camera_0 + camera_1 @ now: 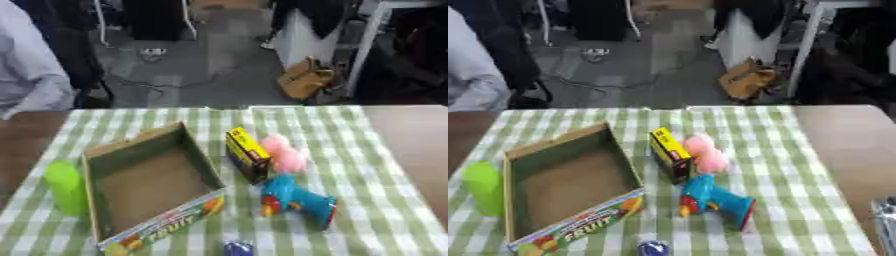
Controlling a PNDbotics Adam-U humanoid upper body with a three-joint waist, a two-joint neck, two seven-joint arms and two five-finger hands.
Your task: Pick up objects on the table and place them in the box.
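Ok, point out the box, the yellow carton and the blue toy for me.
box [150,182]: left eye view, bare inside floor.
yellow carton [247,145]: left eye view, yellow top face.
blue toy [302,201]: left eye view, middle of its body.

Of the robot's own body only a narrow strip shows, at the lower right edge of the right eye view, where what looks to be part of its right hand [887,226] comes into the picture. The strip is pale grey to silver, with a few darker lines running up and down it and a lighter, faintly shiny band beside them, and its top edge is uneven. It is blurred and cut off by the picture's edge, so no cables, screws or markings can be made out on it
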